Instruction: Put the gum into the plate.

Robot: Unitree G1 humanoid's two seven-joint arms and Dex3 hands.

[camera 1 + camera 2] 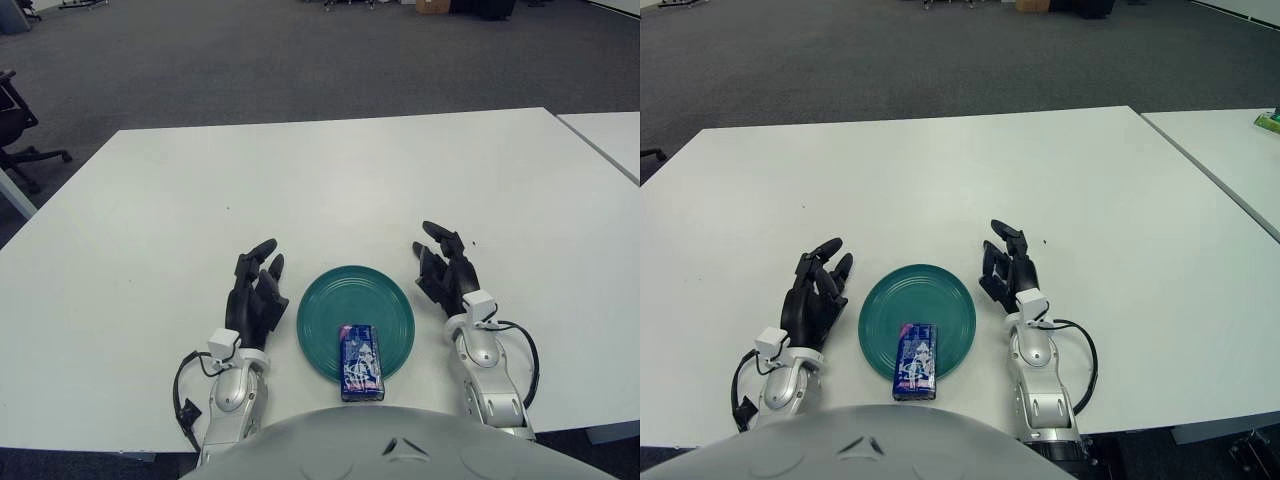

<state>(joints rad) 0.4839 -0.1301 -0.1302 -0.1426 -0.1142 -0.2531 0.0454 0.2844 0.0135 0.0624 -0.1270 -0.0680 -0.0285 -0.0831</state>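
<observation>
plate (355, 305) – teal | gum (360, 361) – blue, white print | table (330, 180) – white
</observation>
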